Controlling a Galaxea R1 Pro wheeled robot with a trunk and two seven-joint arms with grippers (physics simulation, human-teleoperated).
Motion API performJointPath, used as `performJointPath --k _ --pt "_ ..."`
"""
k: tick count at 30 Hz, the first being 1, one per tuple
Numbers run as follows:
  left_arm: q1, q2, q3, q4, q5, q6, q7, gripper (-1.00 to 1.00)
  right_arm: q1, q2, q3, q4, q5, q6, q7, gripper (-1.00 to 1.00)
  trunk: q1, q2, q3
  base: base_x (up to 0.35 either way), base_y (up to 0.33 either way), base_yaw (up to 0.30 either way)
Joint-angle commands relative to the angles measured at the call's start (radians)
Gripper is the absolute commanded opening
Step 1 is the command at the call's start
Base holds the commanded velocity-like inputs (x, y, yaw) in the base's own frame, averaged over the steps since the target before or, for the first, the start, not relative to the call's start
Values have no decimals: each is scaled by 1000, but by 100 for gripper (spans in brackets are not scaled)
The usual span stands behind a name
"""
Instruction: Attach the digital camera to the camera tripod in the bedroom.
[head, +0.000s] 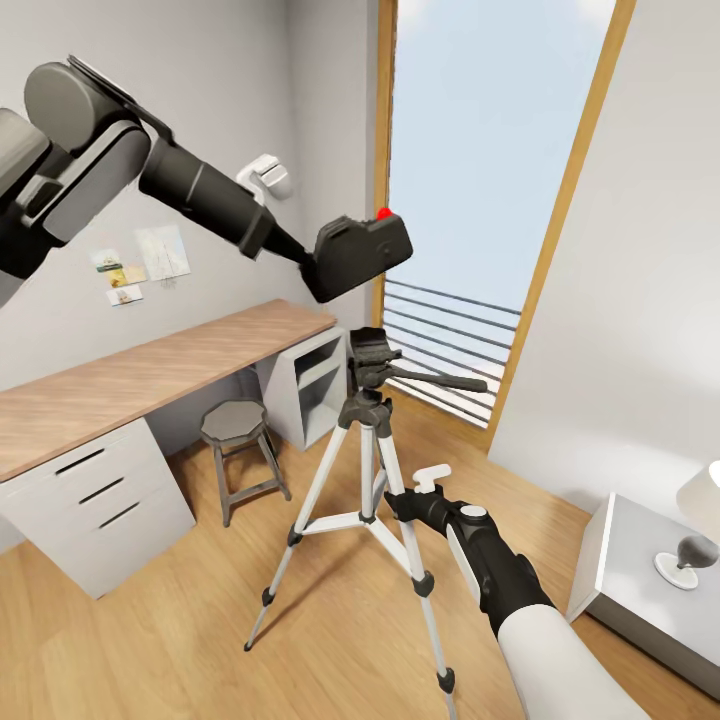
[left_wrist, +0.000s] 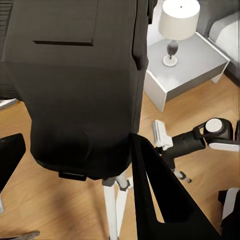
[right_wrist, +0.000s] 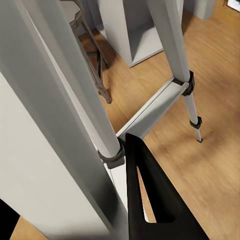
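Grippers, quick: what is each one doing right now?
Left gripper: shut on the digital camera, held above the camera tripod.
Right gripper: against a tripod leg; open or shut cannot be told.

Grey-and-black left arm (head: 120, 150), white-sleeved right arm (head: 545, 640) (round white cap), black triangular fingers (right_wrist: 150, 200).

One tripod (head: 367, 470) (one camera (head: 358, 256)).

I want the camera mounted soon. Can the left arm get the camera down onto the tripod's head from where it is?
Probably yes. The left gripper holds the camera just above the tripod head, with open air between them and nothing in the way.
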Motion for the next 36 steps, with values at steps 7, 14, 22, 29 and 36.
performJointPath --k 7,14,22,29,36 --pt "-37 4 -11 7 -5 -1 -60 -100 -1 0 -3 13 35 3 5 -100 1 -2 -2 0 0 0" --pt "-43 0 -102 13 -24 -1 -111 -100 -1 3 -3 13 74 3 3 -100 1 -2 -2 0 0 0" --pt "-43 -1 -157 15 -57 -3 -180 -100 -1 3 -3 13 82 3 4 -100 1 -2 -2 0 0 0" --pt "-43 -3 -167 12 -160 -2 -190 -100 -1 3 -3 13 83 3 5 -100 1 -2 -2 0 0 0" --pt "-43 -3 -163 8 -176 -1 -191 -100 -1 2 -3 11 83 3 4 -100 1 -2 -2 0 0 0"
